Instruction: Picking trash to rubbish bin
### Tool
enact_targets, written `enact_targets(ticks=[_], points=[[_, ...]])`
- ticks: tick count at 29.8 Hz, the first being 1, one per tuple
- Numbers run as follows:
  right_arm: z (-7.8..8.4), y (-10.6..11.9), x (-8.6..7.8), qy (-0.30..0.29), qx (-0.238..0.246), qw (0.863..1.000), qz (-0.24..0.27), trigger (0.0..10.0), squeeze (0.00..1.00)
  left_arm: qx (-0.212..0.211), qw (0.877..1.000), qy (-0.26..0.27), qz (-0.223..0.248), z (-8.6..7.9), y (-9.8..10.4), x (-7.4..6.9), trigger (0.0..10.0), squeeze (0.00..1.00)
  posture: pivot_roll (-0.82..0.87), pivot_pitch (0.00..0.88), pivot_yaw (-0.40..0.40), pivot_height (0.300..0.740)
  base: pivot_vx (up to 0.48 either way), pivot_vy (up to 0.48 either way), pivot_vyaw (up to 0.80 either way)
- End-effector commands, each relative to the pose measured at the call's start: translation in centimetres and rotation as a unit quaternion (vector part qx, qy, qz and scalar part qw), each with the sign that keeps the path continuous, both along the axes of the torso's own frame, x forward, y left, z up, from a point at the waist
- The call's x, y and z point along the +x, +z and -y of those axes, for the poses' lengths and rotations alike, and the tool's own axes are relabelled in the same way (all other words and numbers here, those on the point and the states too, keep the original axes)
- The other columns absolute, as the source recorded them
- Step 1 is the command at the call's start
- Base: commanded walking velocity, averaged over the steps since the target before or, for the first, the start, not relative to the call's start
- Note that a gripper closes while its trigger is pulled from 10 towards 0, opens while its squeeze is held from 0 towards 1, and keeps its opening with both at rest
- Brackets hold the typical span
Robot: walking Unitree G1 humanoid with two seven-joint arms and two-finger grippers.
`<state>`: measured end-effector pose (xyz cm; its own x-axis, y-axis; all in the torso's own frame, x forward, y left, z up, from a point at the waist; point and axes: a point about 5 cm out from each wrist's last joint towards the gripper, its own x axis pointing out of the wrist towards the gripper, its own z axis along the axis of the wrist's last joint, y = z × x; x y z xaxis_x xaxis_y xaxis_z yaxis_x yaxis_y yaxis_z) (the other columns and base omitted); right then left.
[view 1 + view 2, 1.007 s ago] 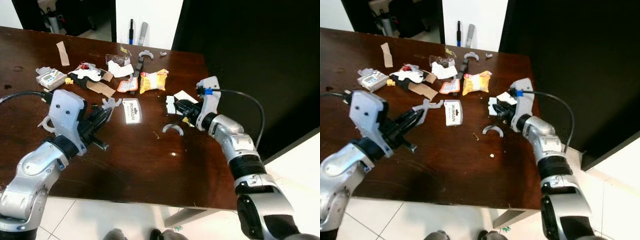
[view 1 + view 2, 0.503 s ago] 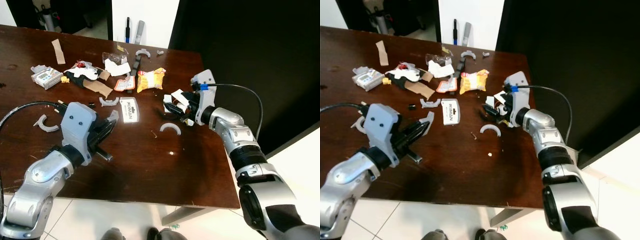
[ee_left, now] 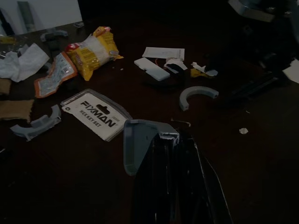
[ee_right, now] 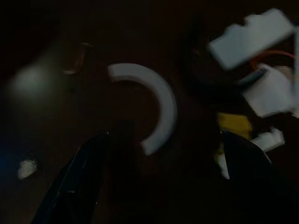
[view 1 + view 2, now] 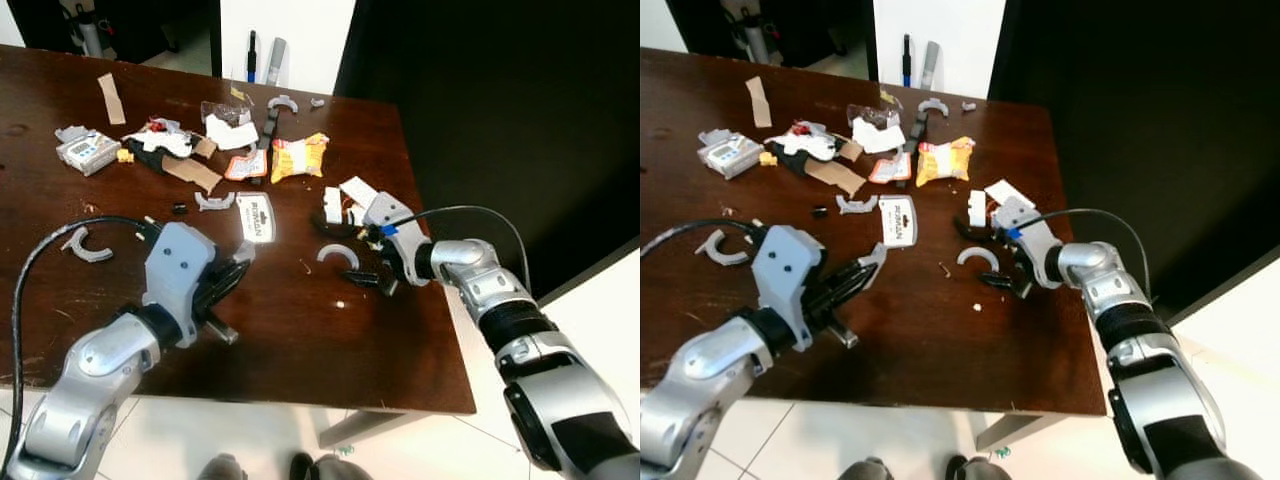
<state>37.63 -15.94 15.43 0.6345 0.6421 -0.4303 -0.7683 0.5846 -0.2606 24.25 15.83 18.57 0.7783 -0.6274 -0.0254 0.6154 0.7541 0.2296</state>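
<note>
Now, my left gripper: pinched narrow on a grey curved plastic piece, held just above the bench near its middle. I judge I hold it clear of the wood so it can be carried off to a bin; I see no bin from here.
Held piece, heading: its long side runs along my fingers and it juts past their tips toward the white FIXMAN card.
My right gripper: fingers spread wide and low over the bench, on the right side of the grey half-ring, not touching it.
Half-ring, lie: flat on the wood, an arc with its open side toward the bench's front edge; its two ends point roughly that way, and its span runs across the bench.
Why so placed: I judge the wide spread is there to straddle the thin arc, which lies flat and gives little to catch.
Right-side scraps: a white block, a white slip and yellow bits sit just beyond the half-ring, close enough to be nudged.
Far heap: a yellow snack bag, an orange sachet, crumpled paper and a small white device lie well apart from both grippers.
Stage, as I judge it: early; most trash waits on the bench.
</note>
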Motion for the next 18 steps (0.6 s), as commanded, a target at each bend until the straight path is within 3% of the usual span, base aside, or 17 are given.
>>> enact_targets(ticks=[1, 2, 3, 8, 11, 16, 17, 18], points=[[0.3, -0.3, 0.3, -0.039, 0.027, 0.999, -0.011, 10.0, 0.0, 0.009, 1.0, -0.005, -0.004, 0.1, -0.1, -0.4, 10.0, 0.0, 0.21, 0.148, -0.167, 0.74, 0.0, 0.0, 0.0], [-0.1, -0.7, 0.3, -0.053, 0.05, 0.997, -0.031, 10.0, 0.0, 0.008, 1.0, -0.003, -0.002, 0.1, 0.0, -0.3, 10.0, 0.0, 0.21, 0.15, -0.17, 0.74, 0.0, 0.0, 0.0], [-1.0, -1.9, 0.0, -0.064, 0.094, 0.99, -0.082, 10.0, 0.0, 0.008, 1.0, -0.002, -0.002, 0.1, -0.1, -0.3, 10.0, 0.0, 0.21, 0.15, -0.17, 0.74, 0.0, 0.0, 0.0], [-2.2, -2.8, -0.1, -0.088, 0.138, 0.979, -0.119, 10.0, 0.0, 0.009, 1.0, -0.001, -0.003, 0.0, -0.2, -0.4, 10.0, 0.0, 0.21, 0.15, -0.17, 0.74, 0.0, 0.0, 0.0], [-2.2, -3.6, 0.0, -0.129, 0.11, 0.978, -0.12, 10.0, 0.0, 0.009, 1.0, 0.001, -0.002, 0.1, -0.1, -0.4, 10.0, 0.0, 0.21, 0.158, -0.176, 0.74, 0.0, 0.0, 0.0], [-2.1, -4.0, 0.0, -0.139, 0.086, 0.979, -0.119, 10.0, 0.0, 0.009, 1.0, 0.004, -0.004, 0.0, -0.2, -0.7, 10.0, 0.0, 0.21, 0.165, -0.178, 0.74, 0.0, 0.0, 0.0], [-2.0, -4.1, 0.0, -0.131, 0.06, 0.984, -0.105, 1.3, 0.0, 0.01, 1.0, 0.005, -0.004, -0.1, -0.2, -0.7, 10.0, 0.0, 0.21, 0.165, -0.178, 0.74, 0.0, 0.0, 0.0], [-2.0, -4.1, 0.0, -0.131, 0.06, 0.984, -0.105, 1.3, 0.0, 0.01, 1.0, 0.005, -0.004, -0.1, -0.2, -0.7, 10.0, 0.0, 0.21, 0.165, -0.178, 0.74, 0.0, 0.0, 0.0]])
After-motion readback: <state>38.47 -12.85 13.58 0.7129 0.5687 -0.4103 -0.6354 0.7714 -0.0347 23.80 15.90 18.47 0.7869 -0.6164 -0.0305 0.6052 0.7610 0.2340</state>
